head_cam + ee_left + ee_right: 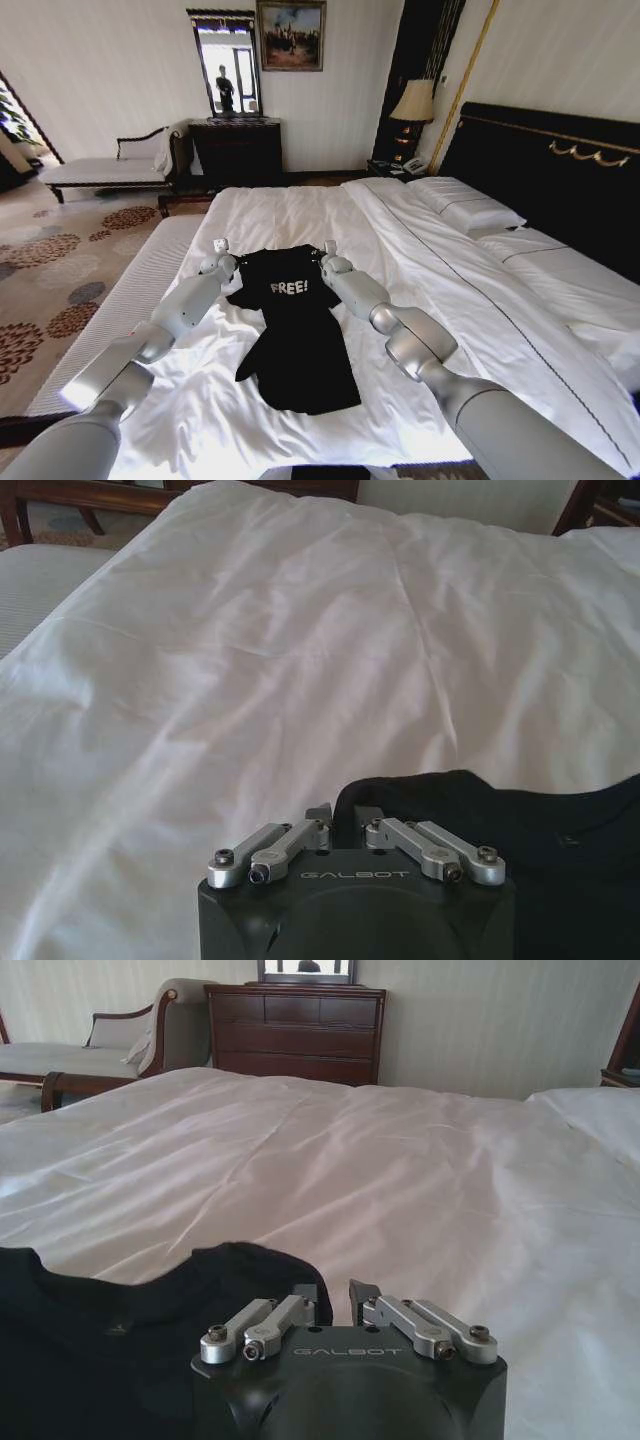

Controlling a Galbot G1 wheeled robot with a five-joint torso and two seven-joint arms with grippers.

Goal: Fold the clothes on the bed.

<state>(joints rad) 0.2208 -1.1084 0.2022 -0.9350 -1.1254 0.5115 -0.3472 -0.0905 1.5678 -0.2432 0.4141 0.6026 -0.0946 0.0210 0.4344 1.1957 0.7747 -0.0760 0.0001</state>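
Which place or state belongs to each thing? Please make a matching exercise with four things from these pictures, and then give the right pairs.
Things:
1. black T-shirt
2. left gripper
3. right gripper
4. table lamp

Places or states:
A. stands beside the dark headboard, far from both arms
B. at the shirt's shoulder on the robot's right side
C. lies on the white bed with the word FREE! facing up
D. at the shirt's shoulder on the robot's left side

Right pairs: 1-C, 2-D, 3-B, 4-A
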